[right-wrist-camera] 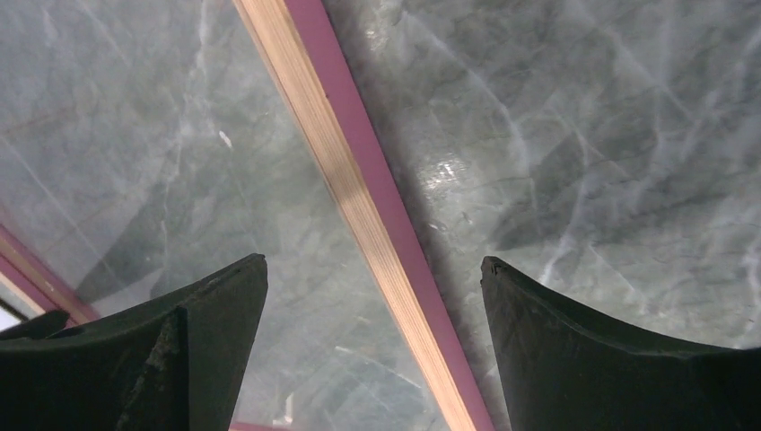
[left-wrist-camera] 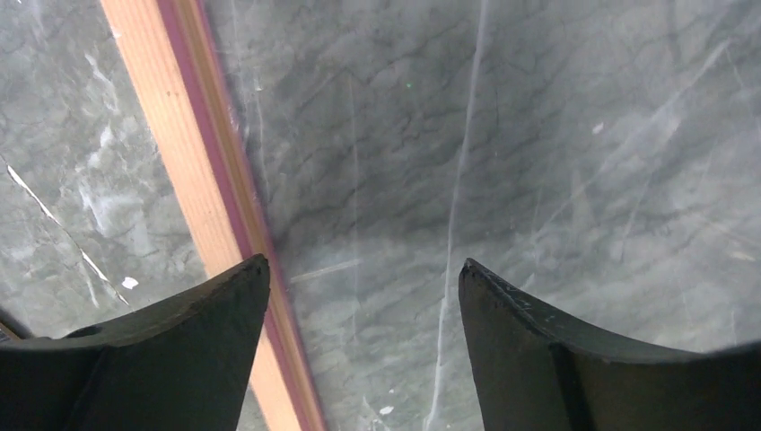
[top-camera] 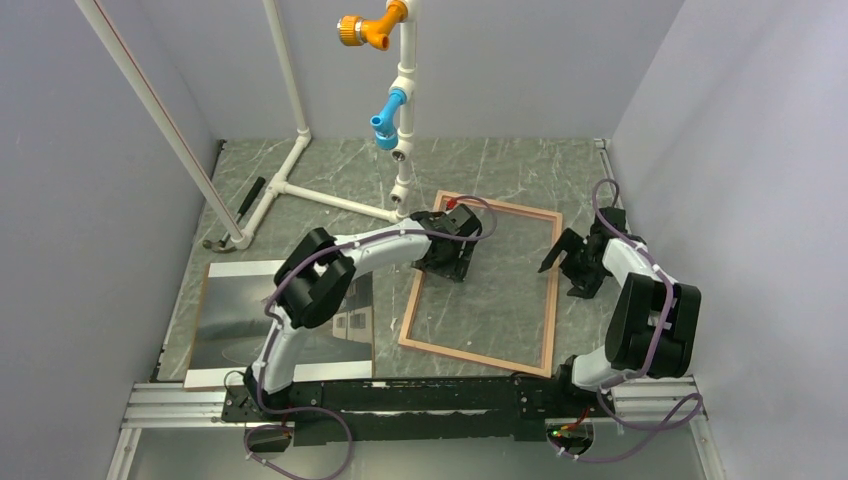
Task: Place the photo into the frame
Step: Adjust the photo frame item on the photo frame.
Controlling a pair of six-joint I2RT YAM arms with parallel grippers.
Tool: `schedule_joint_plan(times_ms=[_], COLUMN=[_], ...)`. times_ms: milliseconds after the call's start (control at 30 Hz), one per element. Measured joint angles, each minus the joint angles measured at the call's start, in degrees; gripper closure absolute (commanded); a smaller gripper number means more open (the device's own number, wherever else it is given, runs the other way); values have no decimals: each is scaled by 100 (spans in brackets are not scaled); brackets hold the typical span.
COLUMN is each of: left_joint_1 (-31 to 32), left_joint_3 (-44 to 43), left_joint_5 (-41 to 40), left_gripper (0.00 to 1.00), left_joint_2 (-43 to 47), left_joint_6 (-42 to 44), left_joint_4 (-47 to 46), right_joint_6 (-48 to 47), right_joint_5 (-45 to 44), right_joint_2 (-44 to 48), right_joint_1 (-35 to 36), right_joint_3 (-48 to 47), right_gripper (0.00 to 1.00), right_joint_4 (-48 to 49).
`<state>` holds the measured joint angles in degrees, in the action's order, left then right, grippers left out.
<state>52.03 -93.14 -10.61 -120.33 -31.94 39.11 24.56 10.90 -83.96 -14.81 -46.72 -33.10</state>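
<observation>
The frame (top-camera: pixel 553 300) lies flat in the middle of the table, tan wood side up, and the marble shows through its clear pane. The photo (top-camera: pixel 240 320) lies flat at the near left, and my left arm crosses over its right part. My left gripper (top-camera: pixel 443 262) hangs open over the frame's left rail (left-wrist-camera: pixel 193 171) near the far corner. Its jaws (left-wrist-camera: pixel 363 262) stand wide with nothing between them. My right gripper (top-camera: pixel 565 275) is open above the right rail (right-wrist-camera: pixel 359 180). The rail passes between its jaws (right-wrist-camera: pixel 373 260), which do not touch it.
A white pipe stand (top-camera: pixel 400 100) with orange and blue fittings rises behind the frame, and its base tubes run to the far left. A dark-handled tool (top-camera: pixel 240 210) lies by the left wall. Grey walls close in three sides.
</observation>
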Motion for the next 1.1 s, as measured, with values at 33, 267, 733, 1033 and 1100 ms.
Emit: schedule_joint_plan(times_ms=[33, 267, 733, 1033, 1100], left_joint_1=[2, -4, -72, -887, -1078], left_joint_3=[-83, -1054, 667, 1746, 1910], left_joint_5=[-26, -251, 577, 1379, 1421], left_gripper=[16, 15, 14, 20, 22], left_joint_2=[-79, -695, 793, 1788, 1764], left_joint_6=[-7, -20, 125, 17, -26], left_joint_4=[55, 688, -424, -1331, -1351], right_joint_6=[-2, 11, 9, 42, 52], right_joint_5=[48, 317, 564, 929, 1003], right_joint_2=[-33, -313, -326, -542, -684], right_joint_1=[2, 0, -485, -686, -686], right_joint_3=[13, 7, 7, -118, -162], right_gripper=[9, 15, 33, 52, 58], right_joint_4=[20, 199, 289, 376, 422])
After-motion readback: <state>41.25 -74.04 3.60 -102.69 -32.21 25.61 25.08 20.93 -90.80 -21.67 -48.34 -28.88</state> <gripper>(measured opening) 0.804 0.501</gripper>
